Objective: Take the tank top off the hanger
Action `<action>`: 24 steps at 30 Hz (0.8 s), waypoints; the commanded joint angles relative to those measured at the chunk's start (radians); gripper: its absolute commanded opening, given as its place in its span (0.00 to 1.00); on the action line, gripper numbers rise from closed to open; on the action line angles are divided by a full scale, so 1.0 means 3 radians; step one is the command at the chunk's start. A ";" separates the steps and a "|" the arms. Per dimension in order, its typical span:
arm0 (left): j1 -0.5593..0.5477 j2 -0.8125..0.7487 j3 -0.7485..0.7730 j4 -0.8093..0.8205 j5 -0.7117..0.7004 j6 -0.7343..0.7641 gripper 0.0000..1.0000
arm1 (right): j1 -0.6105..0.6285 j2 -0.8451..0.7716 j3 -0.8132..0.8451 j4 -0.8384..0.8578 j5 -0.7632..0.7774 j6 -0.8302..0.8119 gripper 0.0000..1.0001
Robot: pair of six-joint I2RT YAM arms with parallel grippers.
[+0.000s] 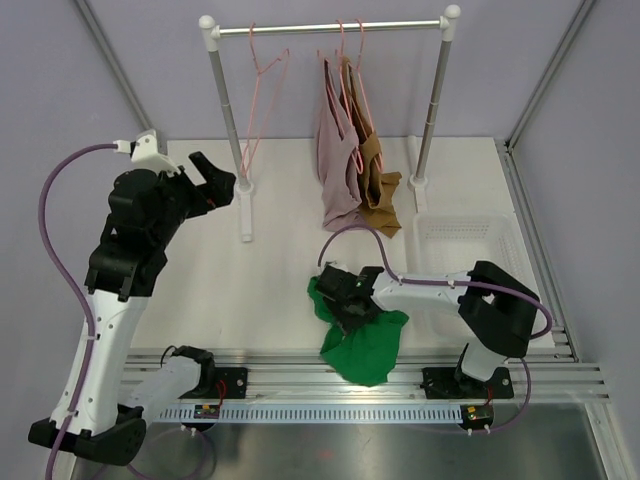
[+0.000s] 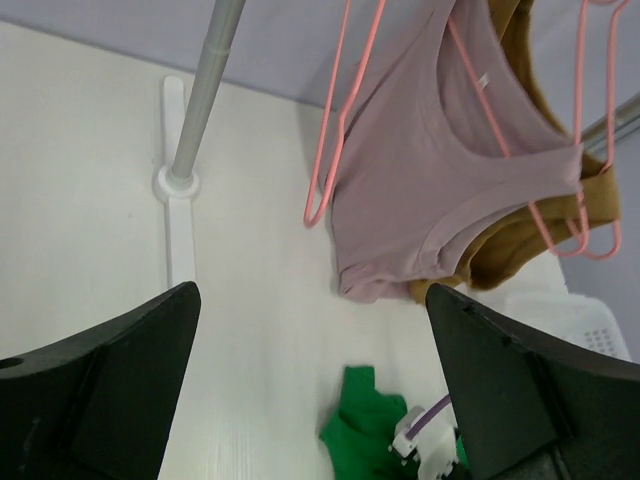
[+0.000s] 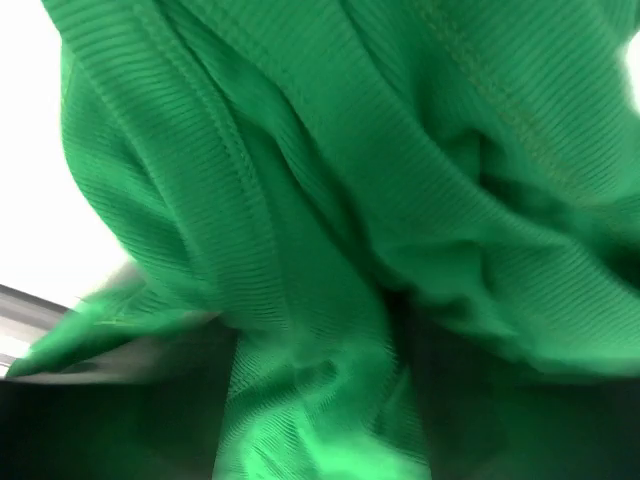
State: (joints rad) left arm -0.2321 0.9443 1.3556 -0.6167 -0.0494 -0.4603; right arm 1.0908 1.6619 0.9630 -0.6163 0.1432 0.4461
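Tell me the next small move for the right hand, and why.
Probably close the fingers on the green tank top where it lies. The top is already off: an empty pink hanger hangs on the rack, and the cloth is bunched around the right hand, trailing over the table at its near edge. The left hand is open, holding nothing.

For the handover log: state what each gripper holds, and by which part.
Left gripper: open, holds nothing. Right gripper: buried in the bunched upper part of the green tank top; its fingers are hidden, so a grip cannot be confirmed.
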 commanded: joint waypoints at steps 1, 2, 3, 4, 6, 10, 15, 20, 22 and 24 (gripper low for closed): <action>-0.0044 -0.0141 -0.0126 -0.0138 -0.0014 0.0148 0.99 | 0.0020 0.0126 0.0088 0.0162 -0.0007 0.0072 0.45; -0.0044 -0.0207 -0.0131 -0.0265 -0.0045 0.0199 0.99 | 0.0030 0.0095 0.0113 0.0147 -0.0002 0.0047 0.32; -0.0044 -0.0243 -0.0136 -0.0311 -0.0075 0.0250 0.99 | 0.0030 0.0050 0.0129 0.0147 0.0008 0.0016 0.18; -0.0044 -0.0289 -0.0182 -0.0357 -0.0091 0.0347 0.99 | 0.0035 0.0004 0.0144 0.0132 0.0039 -0.0004 0.00; -0.0044 -0.0396 -0.0299 -0.0373 -0.0101 0.0460 0.99 | 0.0030 -0.0160 0.0251 0.0010 0.0197 -0.0091 0.00; -0.0049 -0.0708 -0.0729 -0.0271 -0.0336 0.0639 0.99 | -0.0016 -0.0380 0.0593 -0.0323 0.0473 -0.0234 0.00; -0.0044 -0.0821 -0.1261 -0.0133 -0.0521 0.0731 0.99 | -0.0087 -0.0646 0.1185 -0.0823 0.0816 -0.0372 0.00; -0.0044 -0.0714 -0.1256 -0.0138 -0.0403 0.0742 0.99 | -0.0164 -0.0850 0.1739 -0.1320 0.1361 -0.0403 0.00; -0.0049 -0.0704 -0.1261 -0.0138 -0.0383 0.0742 0.99 | -0.0230 -0.0963 0.1959 -0.1540 0.1521 -0.0383 0.00; -0.0044 -0.0729 -0.1277 -0.0128 -0.0362 0.0747 0.99 | -0.0409 -0.1024 0.2122 -0.1759 0.1726 -0.0347 0.00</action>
State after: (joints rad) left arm -0.2432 0.7429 0.9668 -0.7155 -0.1593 -0.2584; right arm 1.0237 1.4147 1.5154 -1.0012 0.4866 0.3401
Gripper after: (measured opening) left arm 0.987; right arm 0.071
